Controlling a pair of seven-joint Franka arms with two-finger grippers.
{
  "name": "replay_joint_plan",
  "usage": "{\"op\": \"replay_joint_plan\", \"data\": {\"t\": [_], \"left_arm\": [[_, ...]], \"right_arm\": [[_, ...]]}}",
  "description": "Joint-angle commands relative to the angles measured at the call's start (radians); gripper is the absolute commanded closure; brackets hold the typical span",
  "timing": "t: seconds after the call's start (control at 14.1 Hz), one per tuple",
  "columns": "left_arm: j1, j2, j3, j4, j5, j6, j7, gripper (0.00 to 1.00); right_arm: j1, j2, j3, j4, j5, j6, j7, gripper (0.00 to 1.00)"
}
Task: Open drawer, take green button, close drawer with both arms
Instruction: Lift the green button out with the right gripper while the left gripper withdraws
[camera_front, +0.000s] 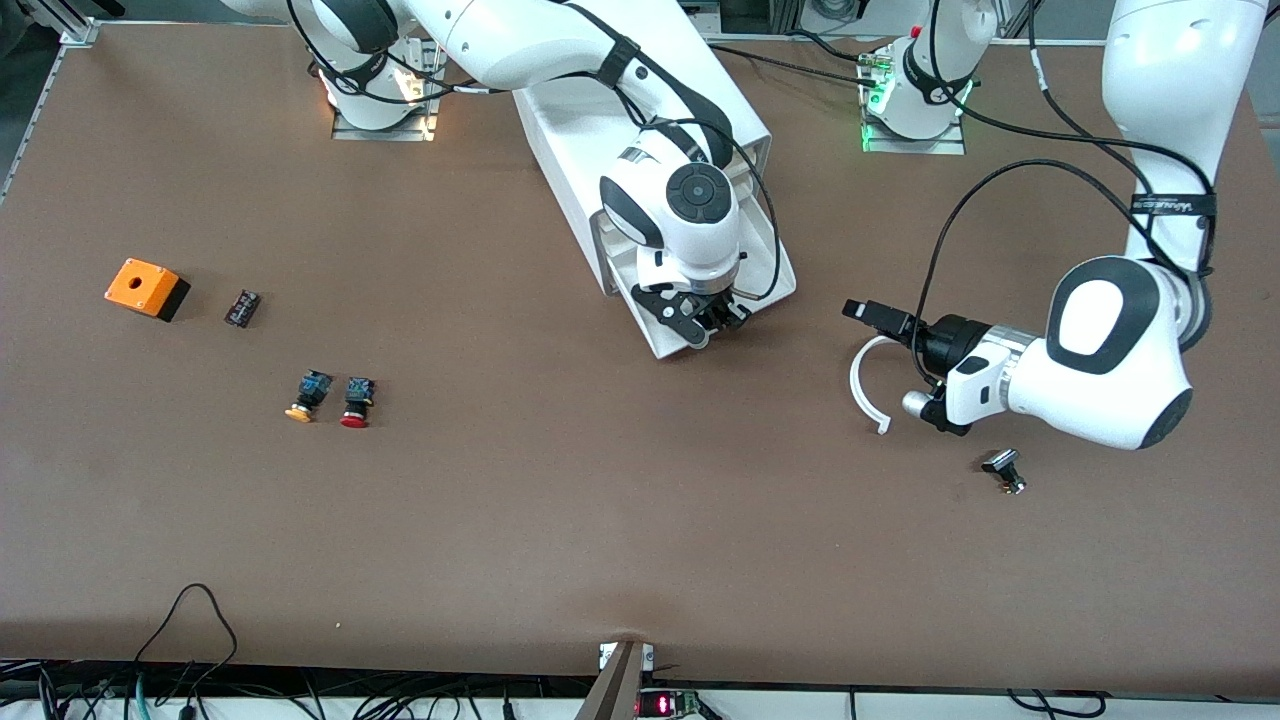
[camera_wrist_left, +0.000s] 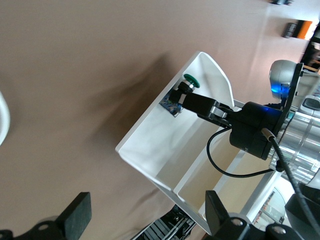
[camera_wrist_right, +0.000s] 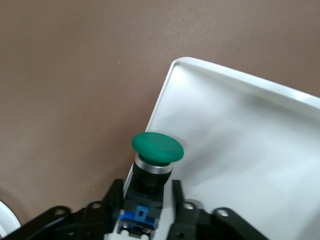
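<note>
The drawer (camera_front: 668, 343) stands pulled out of the white cabinet (camera_front: 570, 130) toward the front camera. My right gripper (camera_front: 716, 316) reaches down into it and is closing on the button (camera_wrist_right: 156, 150), its black fingers (camera_wrist_right: 114, 197) on either side of the black-and-blue body. The green cap sticks out past the fingertips, near a corner of the drawer (camera_wrist_right: 240, 150). In the left wrist view the button (camera_wrist_left: 190, 80) shows between that gripper's fingers inside the drawer (camera_wrist_left: 165, 145). My left gripper (camera_front: 862, 312) hangs open over the table beside the drawer, toward the left arm's end, with nothing between its fingers (camera_wrist_left: 75, 217).
A white curved strip (camera_front: 862, 385) lies under the left gripper, with a small black part (camera_front: 1004, 471) nearer the camera. Toward the right arm's end lie an orange box (camera_front: 145, 288), a small black block (camera_front: 242, 307), an orange-capped button (camera_front: 308, 396) and a red-capped one (camera_front: 356, 401).
</note>
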Motion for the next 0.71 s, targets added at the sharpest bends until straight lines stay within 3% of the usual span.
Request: {"op": "replay_joint_plan", "data": {"t": [0.0,0.14,0.35,0.5,0.64], "left_arm": [[-0.012,0.006,-0.011,0.116,0.079,-0.068,-0.169,0.00],[-0.037,0.006,-0.011,0.187,0.144,-0.117,-0.238,0.00],[-0.116,0.006,-0.011,0.291,0.382,-0.132,-0.253,0.00],[-0.164,0.009,-0.007,0.342,0.531,-0.123,-0.245,0.00],[-0.163,0.018,-0.004,0.372,0.583,-0.056,-0.227,0.00]], "right_arm": [[0.003,0.003,0.000,0.032,-0.008,-0.022,0.010,1.00],[-0.006,-0.012,-0.002,0.039,-0.002,-0.052,0.010,1.00],[-0.054,-0.060,0.001,0.042,0.006,-0.072,-0.037,1.00],[-0.087,-0.095,0.000,0.042,0.006,-0.130,-0.164,1.00],[-0.129,-0.123,-0.002,0.039,0.006,-0.181,-0.343,1.00]]}}
